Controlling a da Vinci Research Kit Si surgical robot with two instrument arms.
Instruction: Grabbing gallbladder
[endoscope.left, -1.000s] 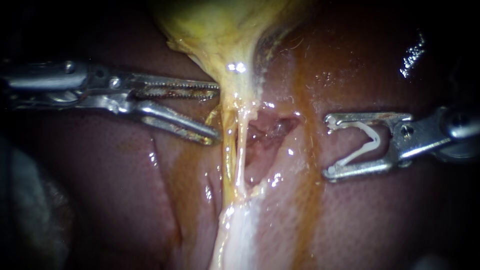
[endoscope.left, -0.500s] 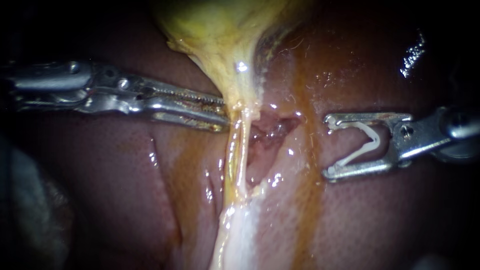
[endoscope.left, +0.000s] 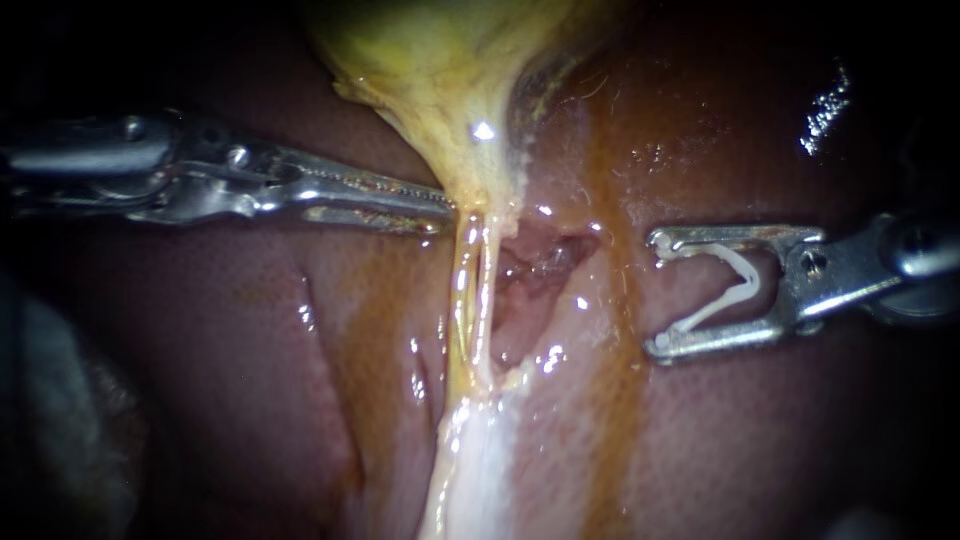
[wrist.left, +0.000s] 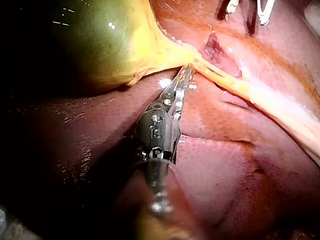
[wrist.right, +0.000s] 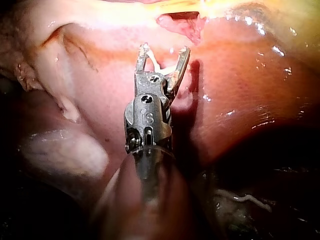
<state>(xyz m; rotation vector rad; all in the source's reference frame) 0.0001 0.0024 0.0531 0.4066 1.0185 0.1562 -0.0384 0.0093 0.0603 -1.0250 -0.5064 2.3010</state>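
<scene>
My left instrument (endoscope.left: 440, 208) has its jaws nearly together, pinching the narrow yellow neck of the gallbladder (endoscope.left: 440, 60). Their tips are lost in the tissue. The gallbladder's body is cut off above. Well apart, over the liver (endoscope.left: 250, 350), my right instrument (endoscope.left: 655, 293) holds a white clip (endoscope.left: 748, 278) between wide jaws.

Bare liver (endoscope.left: 750, 430) flanking taut gallbladder (endoscope.left: 440, 70) neck

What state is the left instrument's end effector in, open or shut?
Shut on the gallbladder: the left instrument's end effector shows no gap, its tip pinching the yellow neck in both views.
</scene>
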